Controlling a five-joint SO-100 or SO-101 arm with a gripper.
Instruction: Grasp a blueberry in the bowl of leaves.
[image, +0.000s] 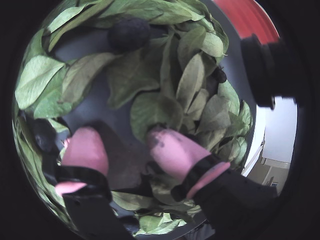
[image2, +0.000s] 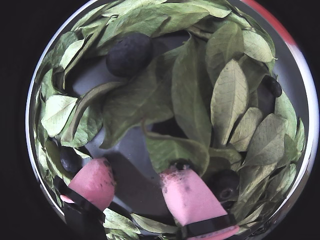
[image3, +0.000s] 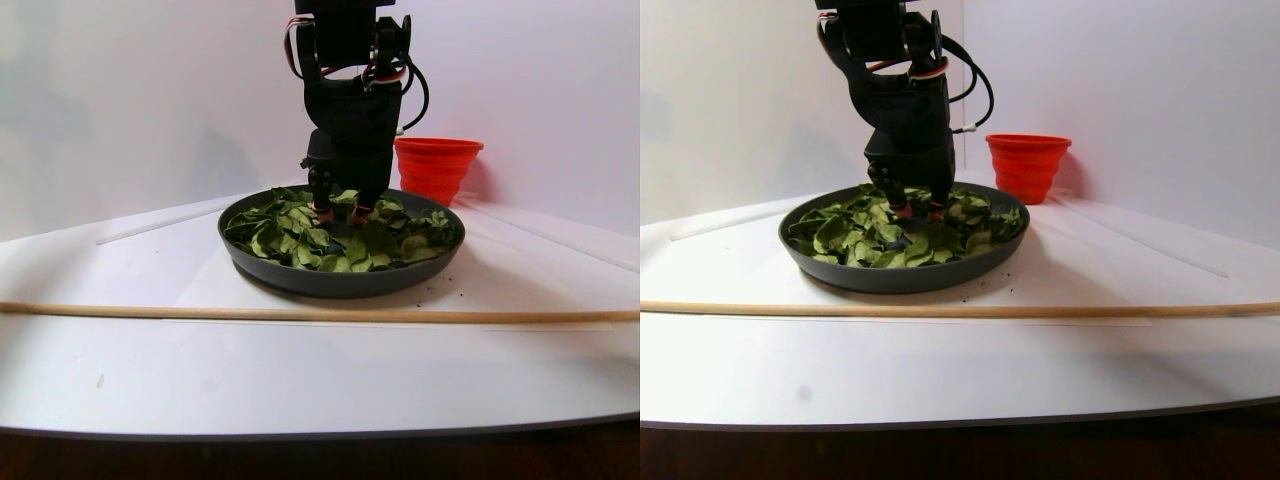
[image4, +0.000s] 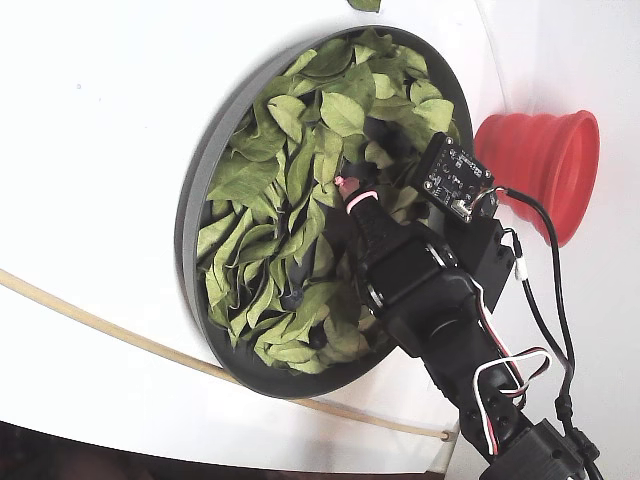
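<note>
The dark-grey bowl (image4: 193, 205) is full of green leaves (image2: 230, 95) and stands on the white table. My gripper (image2: 137, 167) reaches down into it with its pink fingertips (image: 86, 146) spread wide. Only bare bowl floor lies between them. One blueberry (image2: 129, 54) lies well ahead of the jaws, also in a wrist view (image: 129, 34). Another blueberry (image2: 225, 185) sits just outside the right finger, one (image2: 70, 159) just outside the left finger, and one (image2: 274, 86) at the right rim. The gripper (image3: 338, 212) is low among the leaves in the stereo pair view.
A red ribbed cup (image4: 540, 165) stands close behind the bowl, also in the stereo pair view (image3: 437, 165). A long thin wooden stick (image3: 300, 313) lies across the table in front of the bowl. A white wall stands behind.
</note>
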